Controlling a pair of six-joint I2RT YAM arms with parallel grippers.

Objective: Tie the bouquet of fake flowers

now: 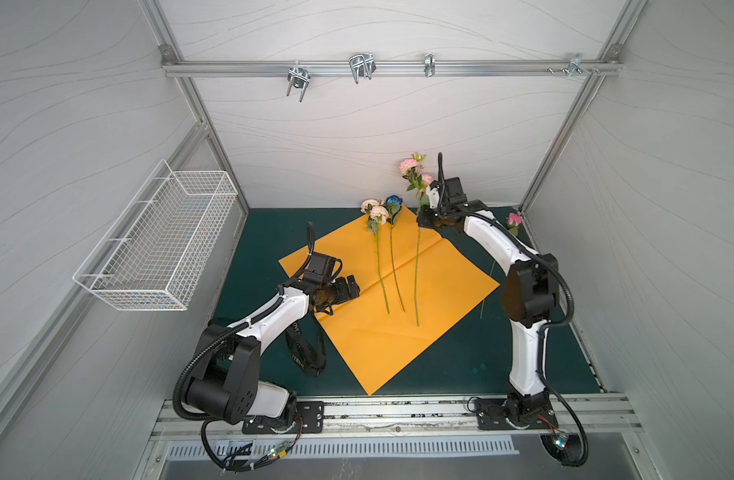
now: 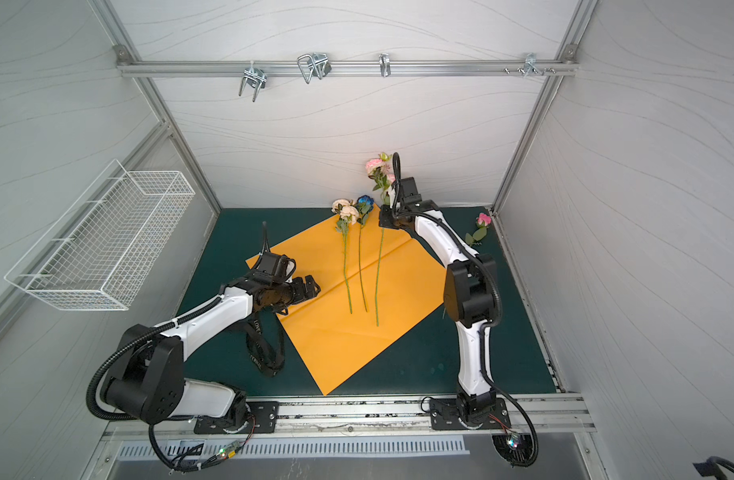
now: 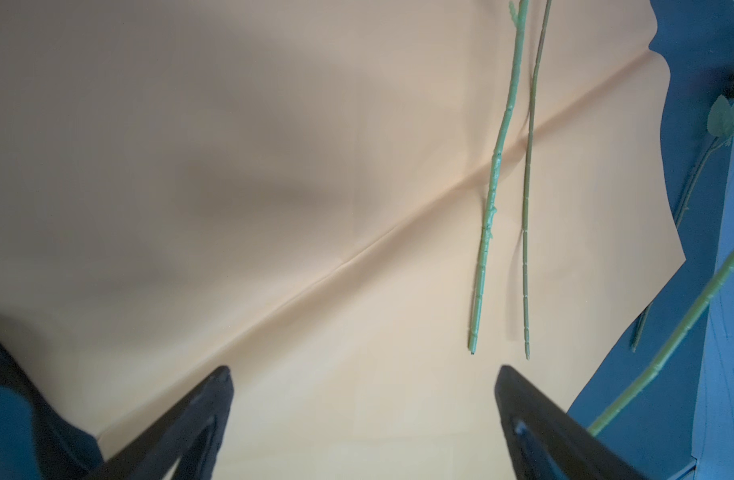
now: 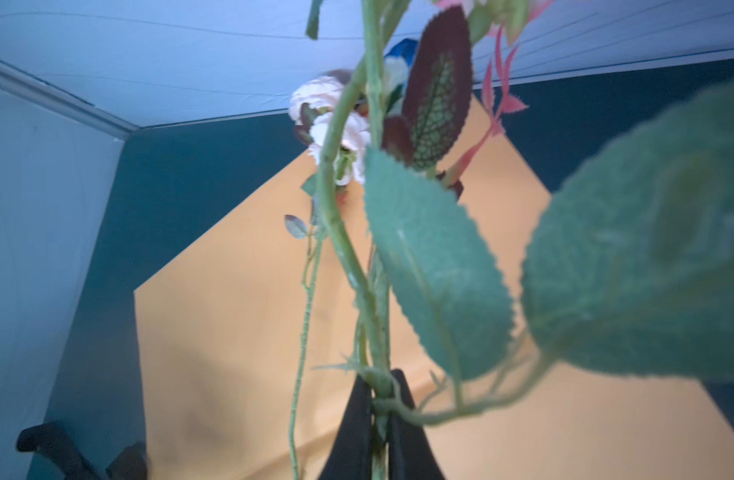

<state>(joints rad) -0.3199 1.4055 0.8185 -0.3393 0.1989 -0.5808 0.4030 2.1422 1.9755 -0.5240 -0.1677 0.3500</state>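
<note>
Pink flower [image 1: 409, 165] in right gripper [image 4: 380, 378]

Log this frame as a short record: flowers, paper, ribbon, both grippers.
left gripper: open, above the orange wrapping paper, holding nothing
right gripper: shut on the pink flower, gripped at its stem, blooms in the air
on paper: cream flower, blue flower, side by side
on green mat: pink rose at right; black ribbon at left
tied: not yet
</note>
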